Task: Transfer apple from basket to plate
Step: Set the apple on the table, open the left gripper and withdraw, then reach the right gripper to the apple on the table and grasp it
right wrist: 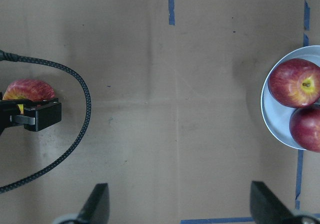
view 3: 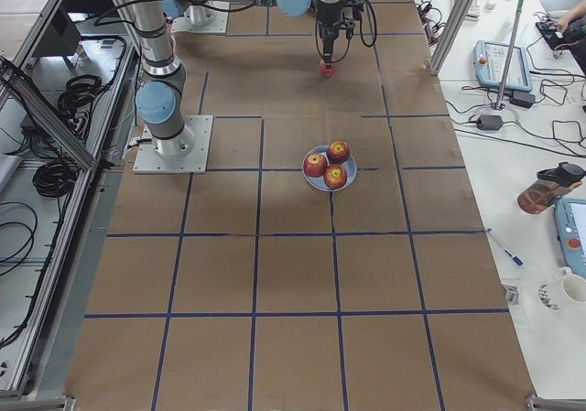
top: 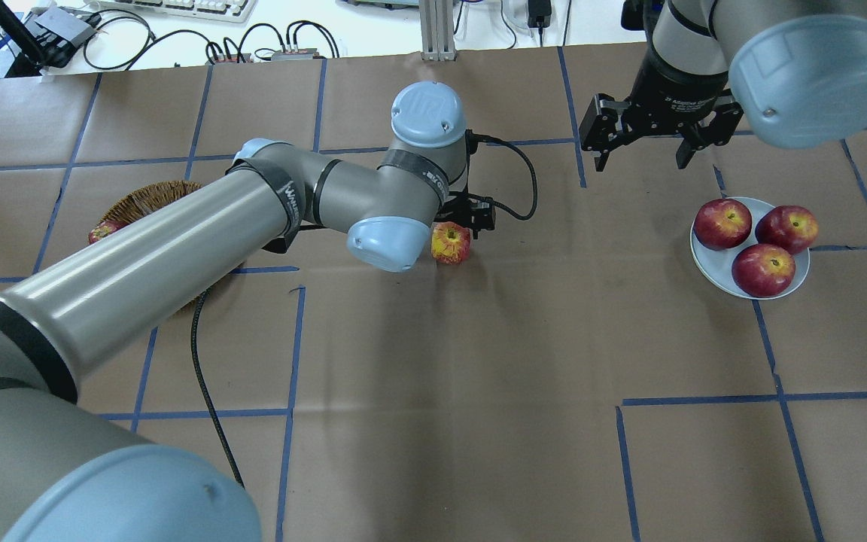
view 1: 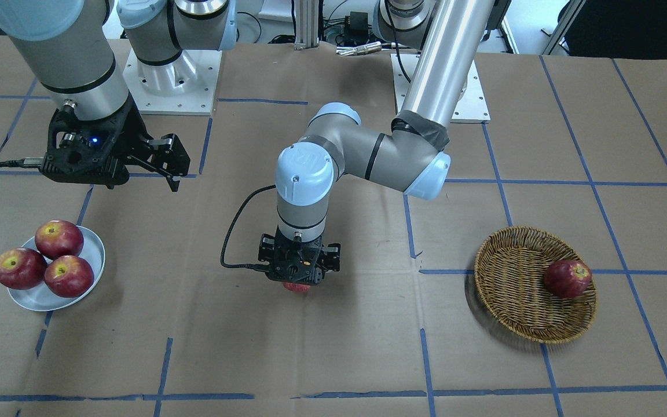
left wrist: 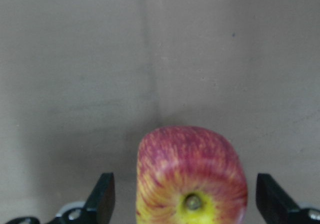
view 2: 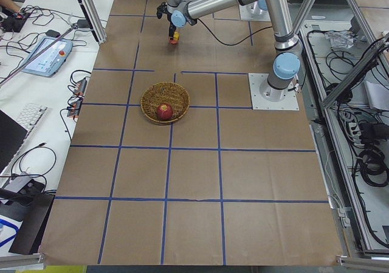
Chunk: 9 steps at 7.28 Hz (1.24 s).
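First, from across the table, the left gripper (view 1: 299, 272) points straight down over the middle of the table (view 1: 310, 359). The apple (view 1: 297, 287) shows as a red sliver beneath it, well apart from the basket (view 1: 507, 272) on one side and the plate (view 1: 97, 246) on the other. A dark apple (view 1: 567, 278) lies in the basket, and three dark apples (view 1: 55, 258) crowd the plate. The right gripper (view 1: 171, 168) hangs near the plate, jaws wide and empty. From overhead, the apple's yellow-streaked side shows just beside the left wrist, and it appears to rest on the brown paper. The two side views show the apple low under that gripper but are too small for more detail. In the left wrist view, the black fingers (left wrist: 102, 196) stand wide on either side of the apple, with clear gaps and no contact. The right wrist view looks down on bare paper, with the apple at one edge and the plate at the other. This midpoint looks like a hand-over spot, since the basket lies on the left arm's side and the plate on the right's.
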### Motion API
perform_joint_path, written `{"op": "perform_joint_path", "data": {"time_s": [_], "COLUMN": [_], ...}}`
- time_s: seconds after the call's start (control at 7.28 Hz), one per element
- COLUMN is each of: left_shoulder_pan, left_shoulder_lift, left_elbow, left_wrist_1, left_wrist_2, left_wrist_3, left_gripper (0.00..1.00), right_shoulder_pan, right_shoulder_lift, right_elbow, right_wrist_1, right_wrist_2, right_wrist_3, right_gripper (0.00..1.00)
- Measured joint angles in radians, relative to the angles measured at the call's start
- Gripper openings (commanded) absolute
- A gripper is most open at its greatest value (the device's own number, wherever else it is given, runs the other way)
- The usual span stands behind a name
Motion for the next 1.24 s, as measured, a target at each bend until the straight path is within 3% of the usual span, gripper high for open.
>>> {"op": "perform_joint_path", "data": {"time_s": [0.69, 1.24], "left_shoulder_pan": [0.242, 0.351], "left_shoulder_lift": [0.392, 0.562], "left_elbow": [-0.021, 0.0], "left_wrist_1": [-0.465, -0.663], "left_wrist_2": [0.047, 0.056], "left_wrist_3": [0.262, 0.325], "left_gripper": [0.99, 0.99], "right_shoulder_pan": [0.016, 0.226], "right_shoulder_lift": [0.041, 0.324], "right_elbow": [-0.018, -0.255], "right_wrist_1": [-0.041, -0.077], "right_wrist_2": [0.004, -0.023], "right_wrist_3": [0.041, 0.285], "right_gripper": [1.0, 1.0]}}
